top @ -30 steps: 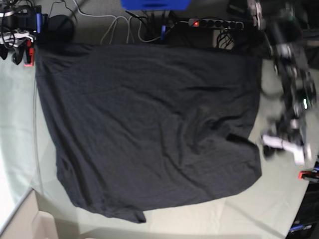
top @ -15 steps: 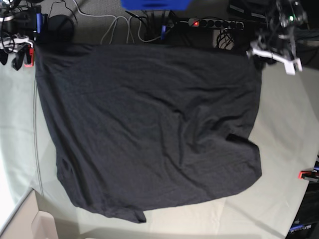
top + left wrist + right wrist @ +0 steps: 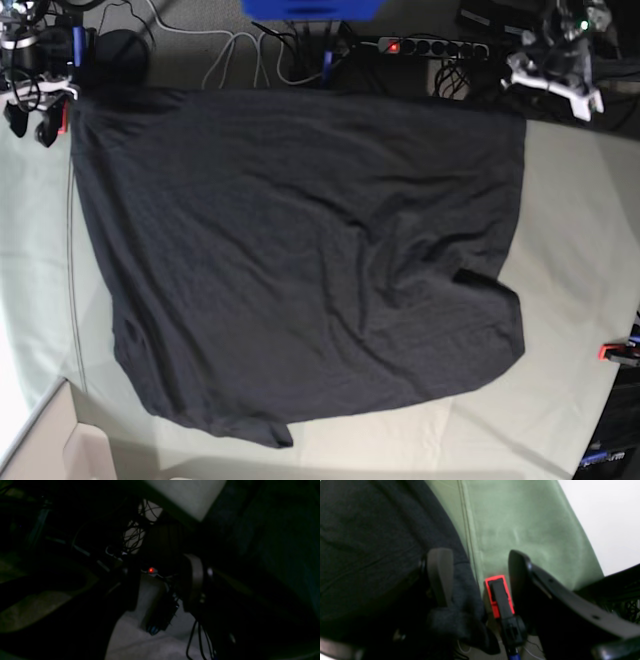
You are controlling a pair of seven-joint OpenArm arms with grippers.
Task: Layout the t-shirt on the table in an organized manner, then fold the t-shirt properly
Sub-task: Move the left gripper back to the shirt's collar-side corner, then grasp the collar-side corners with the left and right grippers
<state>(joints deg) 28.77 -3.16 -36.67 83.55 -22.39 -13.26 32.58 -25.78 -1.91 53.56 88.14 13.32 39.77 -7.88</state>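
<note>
The dark t-shirt lies spread across the table, its far edge along the table's far edge. A small fold shows near its right side. My left gripper hangs beyond the far right corner, off the shirt. In the dim left wrist view its fingers stand apart with nothing between them. My right gripper is at the far left corner. The right wrist view shows that gripper open, one finger over the t-shirt corner, and a red clamp between the jaws.
A power strip with a red light, cables and a blue box lie behind the far edge. Another red clamp sits at the right edge. A pale box corner stands at the near left.
My left arm moved from beside the shirt's right edge to beyond the far right corner. The shirt and the right arm have barely moved.
</note>
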